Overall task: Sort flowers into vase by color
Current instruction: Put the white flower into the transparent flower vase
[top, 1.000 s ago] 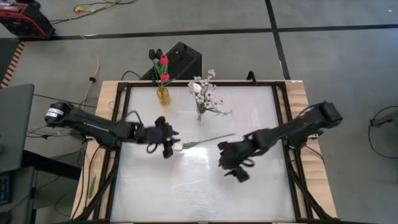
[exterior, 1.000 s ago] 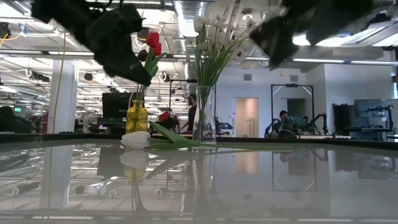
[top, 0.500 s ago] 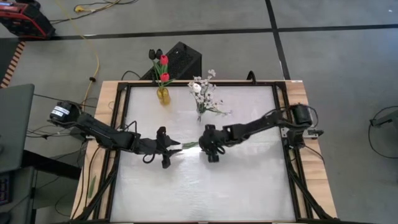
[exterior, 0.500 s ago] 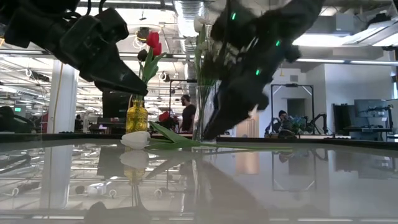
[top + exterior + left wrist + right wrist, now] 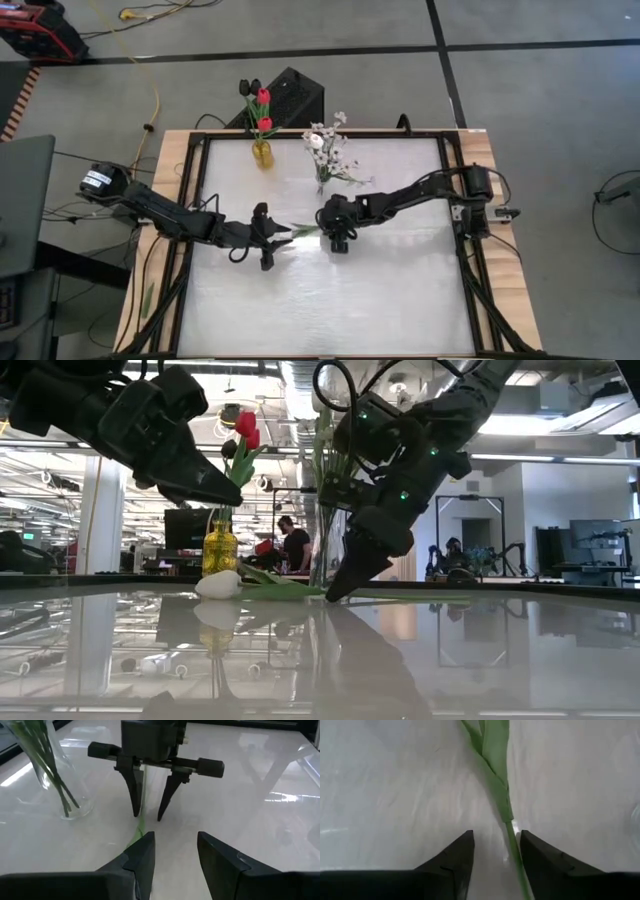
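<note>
Now the right gripper (image 5: 148, 814) is seen down at the table (image 5: 400, 300), its fingers spread and set astride the flower's stem (image 5: 507, 810); they are drawing in, but no pinch is made yet. A second ago it was held up well off the table, so the reach has been made and only the closing and the lift are left, by the look of it. The stem runs between the two fingers, nearer one of them than the other, so an off-centre grip is to be expected.

The left gripper (image 5: 175, 837) is held up above the flower's head end, fingers apart, nothing between them, much where it was half a second ago.

The flower is laid flat near the table's middle, seemingly unmoved: a white tulip head (image 5: 218, 584), a long thin green stem, a folded leaf along it. Being white, it is judged to belong in the clear vase (image 5: 322, 183) with the white sprigs (image 5: 325, 145), just behind the right gripper, not in the yellow vase (image 5: 262, 153) where red tulips (image 5: 263, 110) are kept
</note>
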Tool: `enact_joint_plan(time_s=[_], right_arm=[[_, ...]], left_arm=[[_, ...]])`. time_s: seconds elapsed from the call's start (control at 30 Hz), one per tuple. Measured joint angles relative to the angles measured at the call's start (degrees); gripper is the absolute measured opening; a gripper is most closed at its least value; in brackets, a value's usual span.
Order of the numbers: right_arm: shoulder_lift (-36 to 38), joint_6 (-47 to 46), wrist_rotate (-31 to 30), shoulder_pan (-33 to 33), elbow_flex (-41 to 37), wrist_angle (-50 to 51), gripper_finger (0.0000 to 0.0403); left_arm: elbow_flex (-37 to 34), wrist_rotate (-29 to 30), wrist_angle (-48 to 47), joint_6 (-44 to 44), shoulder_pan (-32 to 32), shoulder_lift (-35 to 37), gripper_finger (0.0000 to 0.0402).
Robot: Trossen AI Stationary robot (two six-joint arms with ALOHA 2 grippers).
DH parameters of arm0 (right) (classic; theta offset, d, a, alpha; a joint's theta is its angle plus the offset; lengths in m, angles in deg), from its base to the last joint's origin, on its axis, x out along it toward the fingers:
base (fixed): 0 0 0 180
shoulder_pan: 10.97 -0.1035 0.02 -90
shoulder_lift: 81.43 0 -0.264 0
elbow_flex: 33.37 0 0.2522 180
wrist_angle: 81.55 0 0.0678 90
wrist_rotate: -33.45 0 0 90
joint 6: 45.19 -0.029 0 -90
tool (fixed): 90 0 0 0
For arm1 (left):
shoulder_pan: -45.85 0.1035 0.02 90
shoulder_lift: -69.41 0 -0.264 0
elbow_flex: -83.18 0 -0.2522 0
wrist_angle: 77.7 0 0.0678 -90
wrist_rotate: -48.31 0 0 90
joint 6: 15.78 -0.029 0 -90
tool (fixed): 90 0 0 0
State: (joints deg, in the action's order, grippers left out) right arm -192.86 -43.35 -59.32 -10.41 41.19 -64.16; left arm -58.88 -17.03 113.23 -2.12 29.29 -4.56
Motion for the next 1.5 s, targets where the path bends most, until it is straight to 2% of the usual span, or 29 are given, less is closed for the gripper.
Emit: enact_joint_plan(time_s=[0.1, 0.3, 0.33, 0.53, 0.7, 0.87, 0.97, 1.07, 1.17, 1.3, 1.5], right_arm=[[0.32, -1.66, 0.27, -0.20, 0.07, 2.26, 0.0157], [0.46, -5.23, 0.90, -1.75, 0.15, 5.89, 0.0032], [0.84, -5.35, 0.59, -2.49, 0.14, 6.19, 0.0022], [5.32, -6.38, 0.85, -8.78, -0.41, 11.56, 0.0025], [11.92, -2.07, 1.48, -14.18, -0.99, 14.95, 0.0020], [22.45, 0.08, 1.56, -15.68, -10.82, 1.30, 0.0020], [29.65, -0.98, 1.52, -15.28, -19.73, -16.65, 0.0020], [33.10, -2.98, 1.76, -14.80, -27.89, -36.90, 0.0020], [34.00, -4.52, 1.88, -14.69, -31.61, -52.18, 0.0020], [31.55, -4.96, 1.35, -14.67, -31.48, -60.44, 0.0020], [25.21, -6.35, 0.64, -14.67, -27.58, -65.60, 0.0020]], left_arm=[[0.00, 0.03, 0.78, -0.56, 0.02, 0.00, 0.0135], [0.00, 0.01, 1.22, -0.58, 0.02, 0.00, 0.0135], [0.00, -0.19, 1.74, -0.59, 0.02, 0.00, 0.0135], [0.00, -0.29, 3.38, -2.78, 0.06, 0.00, 0.0135], [0.00, 1.79, 5.90, -4.57, 1.21, 0.00, 0.0135], [0.00, 2.18, 6.55, -4.18, 3.26, 0.00, 0.0135], [0.00, 1.40, 9.60, -2.99, 3.74, -0.88, 0.0135], [0.00, -3.72, 18.70, -5.18, 3.76, -3.79, 0.0135], [0.03, -9.32, 31.94, -7.58, 3.76, -9.04, 0.0135], [2.49, -13.36, 46.47, -10.24, 3.76, -18.45, 0.0135], [12.00, -15.28, 52.16, -12.93, 3.76, -30.20, 0.0135]])
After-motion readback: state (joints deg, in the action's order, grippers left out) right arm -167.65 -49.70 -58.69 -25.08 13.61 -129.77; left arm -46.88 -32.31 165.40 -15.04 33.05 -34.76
